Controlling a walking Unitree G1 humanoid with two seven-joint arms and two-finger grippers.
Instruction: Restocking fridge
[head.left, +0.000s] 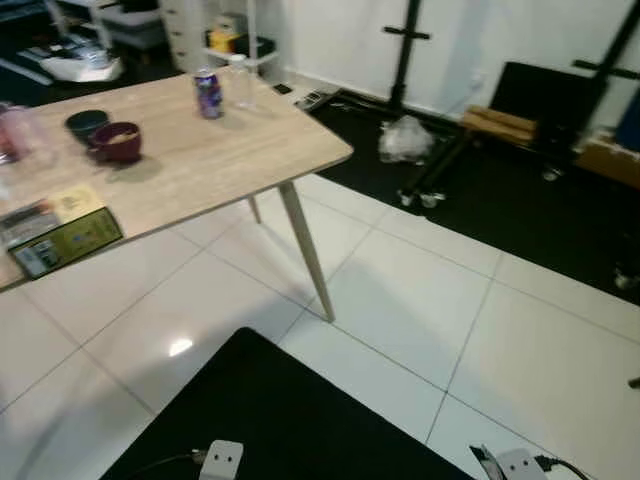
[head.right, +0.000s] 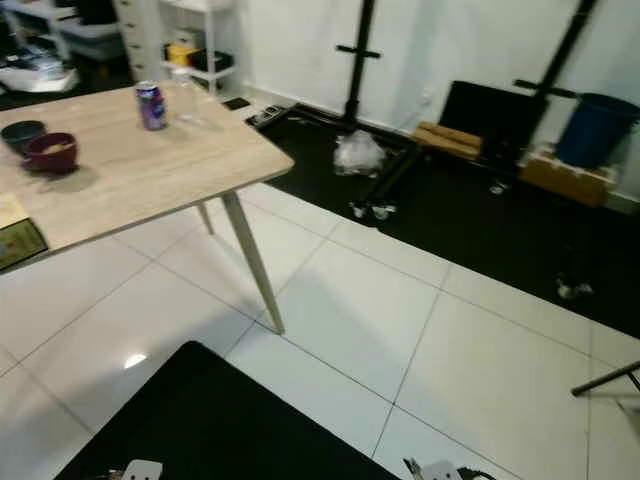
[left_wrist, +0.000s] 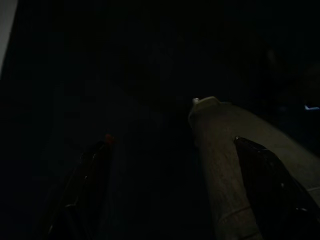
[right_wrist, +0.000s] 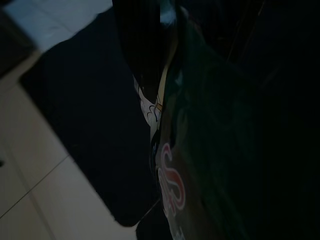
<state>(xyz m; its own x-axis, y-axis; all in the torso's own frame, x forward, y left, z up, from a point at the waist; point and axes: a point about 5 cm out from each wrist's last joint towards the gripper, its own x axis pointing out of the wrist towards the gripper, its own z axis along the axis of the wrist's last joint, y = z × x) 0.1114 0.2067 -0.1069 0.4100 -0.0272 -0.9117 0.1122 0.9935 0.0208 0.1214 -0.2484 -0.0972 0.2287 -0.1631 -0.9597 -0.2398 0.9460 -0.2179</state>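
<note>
In the dim right wrist view my right gripper (right_wrist: 161, 95) hangs low over the floor, shut on a dark green packet (right_wrist: 200, 150) with red lettering. My left gripper (left_wrist: 172, 140) hangs in deep shade beside a pale grey cylinder (left_wrist: 220, 150) with a light tip; what that cylinder is cannot be made out. Ahead on my left stands a light wooden table (head.left: 250, 150). Near its far edge stand a blue drink can (head.left: 208, 94) and a clear bottle (head.left: 240, 82).
The table also carries a maroon bowl (head.left: 117, 141), a dark bowl (head.left: 86, 123) and a green box (head.left: 65, 241). One thin table leg (head.left: 306, 250) slants onto white tiles. A black mat (head.left: 280, 420) lies at my feet. Black stands, boxes and a blue bin (head.right: 595, 130) line the far wall.
</note>
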